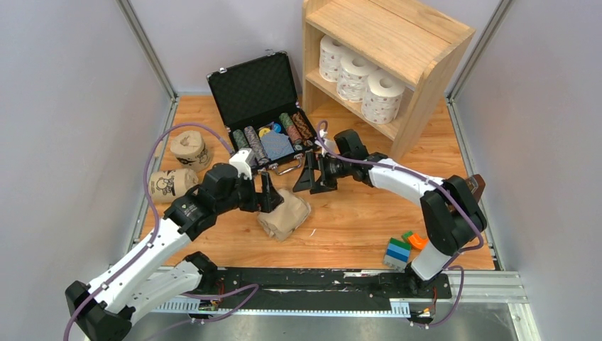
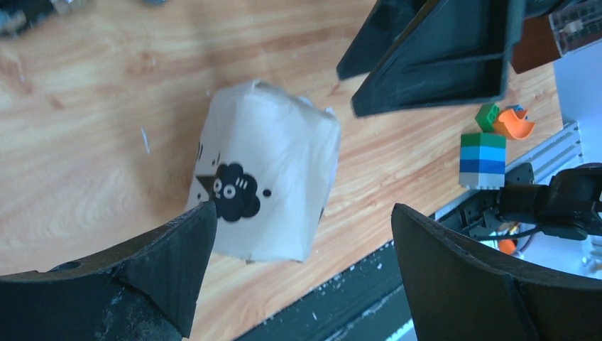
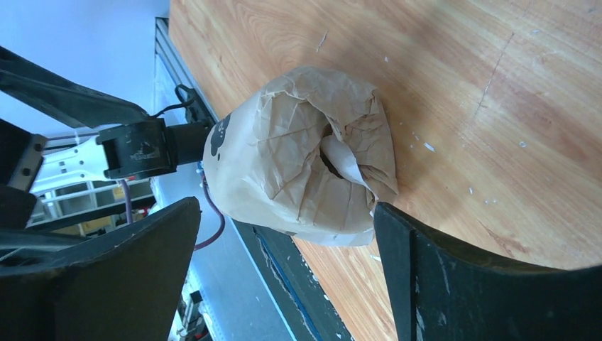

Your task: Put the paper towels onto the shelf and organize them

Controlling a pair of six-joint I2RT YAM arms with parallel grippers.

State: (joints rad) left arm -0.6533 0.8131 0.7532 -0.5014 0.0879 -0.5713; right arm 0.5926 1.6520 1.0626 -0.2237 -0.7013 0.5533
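Observation:
A crumpled tan-wrapped paper towel roll (image 1: 284,213) with black cartoon print lies on the wooden table, free of both grippers. My left gripper (image 1: 268,193) stands open just left of it; in the left wrist view the roll (image 2: 263,181) lies beyond the open gripper (image 2: 304,213). My right gripper (image 1: 312,174) hovers open just behind it; in the right wrist view the roll (image 3: 298,156) shows past the open gripper (image 3: 285,206). Three white rolls (image 1: 355,74) stand on the inner board of the shelf (image 1: 397,28). Two tan rolls (image 1: 188,148) (image 1: 172,183) sit at the far left.
An open black case (image 1: 255,89) with striped chip rows stands behind the grippers. Coloured toy bricks (image 1: 401,249) lie at the front right. A black rail (image 1: 319,280) runs along the near table edge. Walls enclose both sides.

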